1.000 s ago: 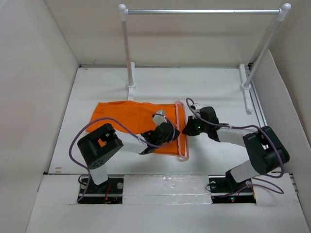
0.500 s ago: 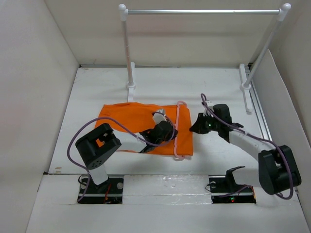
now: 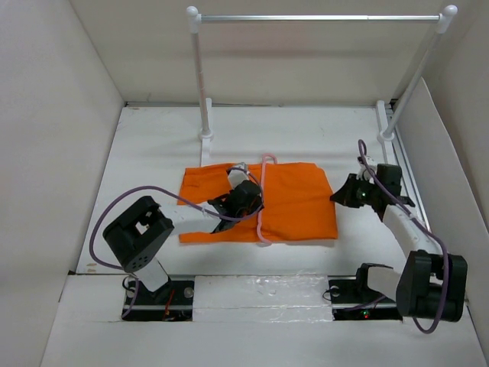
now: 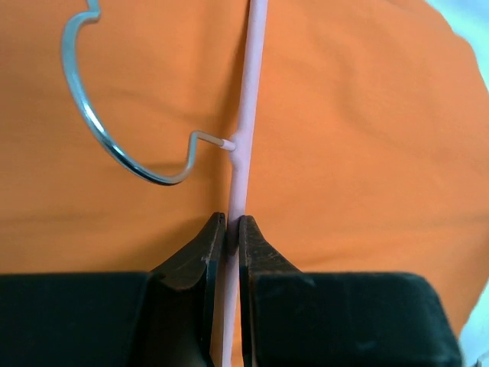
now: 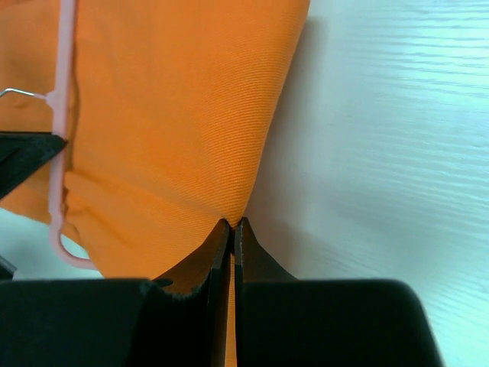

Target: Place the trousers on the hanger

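The left gripper (image 4: pixel 232 223) clamps the hanger (image 4: pixel 250 84) bar lying across the trousers (image 3: pixel 298 200); the right gripper (image 5: pixel 232 224) pinches the trousers' 3 o'clock edge above the surface (image 3: pixel 153 145).

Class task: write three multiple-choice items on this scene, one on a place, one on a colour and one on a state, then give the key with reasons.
1. Where is the hanger relative to the trousers?
A. hidden beneath them
B. lying across their middle
C. apart from them

2. What colour are the trousers?
A. orange
B. blue
C. grey

3. What state is the right end effector in?
A. wide open
B. shut on the trousers' edge
C. shut on the hanger

Key:
1 B: the pink bar and wire hook show against the cloth.
2 A: the cloth is bright orange in every view.
3 B: its fingertips meet, pinching the cloth's edge.
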### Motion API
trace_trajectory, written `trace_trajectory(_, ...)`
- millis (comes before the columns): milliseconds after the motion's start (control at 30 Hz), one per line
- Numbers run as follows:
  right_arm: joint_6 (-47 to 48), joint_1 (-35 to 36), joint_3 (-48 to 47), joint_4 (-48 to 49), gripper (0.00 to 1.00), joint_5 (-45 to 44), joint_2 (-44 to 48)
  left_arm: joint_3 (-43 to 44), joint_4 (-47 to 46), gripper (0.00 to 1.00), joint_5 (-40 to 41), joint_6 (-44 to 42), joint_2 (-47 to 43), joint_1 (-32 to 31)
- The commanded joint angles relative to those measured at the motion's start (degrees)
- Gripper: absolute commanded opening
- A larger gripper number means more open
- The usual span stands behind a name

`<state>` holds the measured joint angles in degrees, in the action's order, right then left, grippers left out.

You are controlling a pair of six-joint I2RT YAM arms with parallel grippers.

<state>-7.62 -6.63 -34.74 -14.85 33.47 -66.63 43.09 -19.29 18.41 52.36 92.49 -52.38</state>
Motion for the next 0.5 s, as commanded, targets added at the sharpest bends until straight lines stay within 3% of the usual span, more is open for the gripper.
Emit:
trace_trajectory(0, 2.96, -3.03, -0.24, -1.67, 0.00, -0.43, 5.71, -1.78, 6.81, 0.00, 4.88, -2.17, -2.75, 3.51)
trace_trajectory(133, 3.49, -4.87, 4.23, -0.89, 0.00, -1.13, 7.57, -2.05, 6.98, 0.00, 4.70, -3.93, -3.54, 3.51)
trace_trajectory(300, 3.49, -5.76, 3.72, 3.85, 0.00, 2.73, -0.14, -2.66, 7.16, 0.00, 3.56, -5.07, -4.60, 3.51)
trace_trajectory(467, 5.24, -7.17, 1.52, 5.53, 0.00, -0.34, -3.85, -2.04, 9.19, 0.00, 5.32, -6.91, -5.21, 2.90)
